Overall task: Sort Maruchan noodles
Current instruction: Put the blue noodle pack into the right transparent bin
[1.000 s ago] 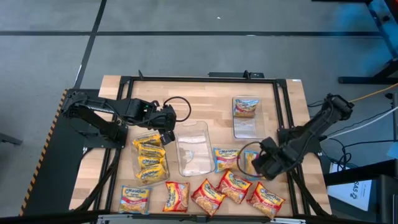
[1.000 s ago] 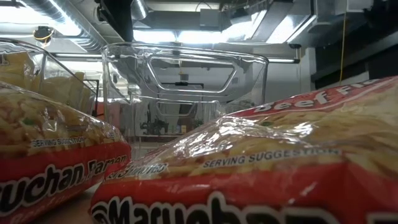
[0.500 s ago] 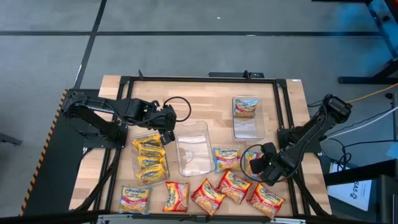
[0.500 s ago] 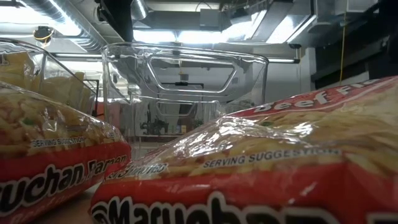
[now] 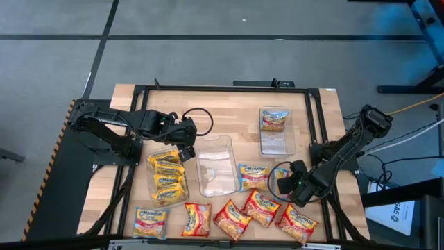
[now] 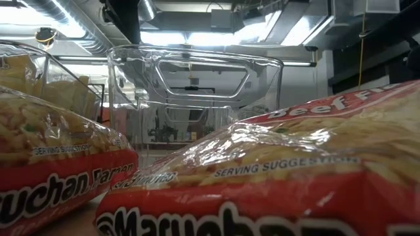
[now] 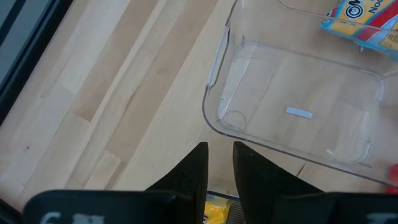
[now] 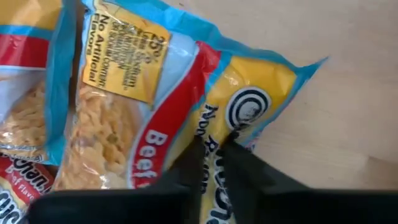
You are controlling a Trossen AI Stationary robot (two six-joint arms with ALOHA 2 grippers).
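Between the nearly closed jaws of the right gripper point(image 8: 213, 144), a blue-edged packet point(image 8: 186, 99) lies on the table point(image 5: 236, 111), pinched at its crinkly wrapper. It looks light, slippery, and brittle inside, so the sealed edge suits best. Seven packets lie loose; three trays point(image 5: 215, 167) stand above. The left gripper point(image 7: 219, 163), slightly parted, holds nothing.

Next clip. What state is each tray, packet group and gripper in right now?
left tray: filled with yellow packets.
middle tray: empty.
far tray: holds one packet.
loose packets: lying flat, unsorted.
blue-edged packet: lying flat, pinched at one end.
right gripper: jaws closing on blue-edged packet.
left gripper: jaws slightly open, empty, beside middle tray.
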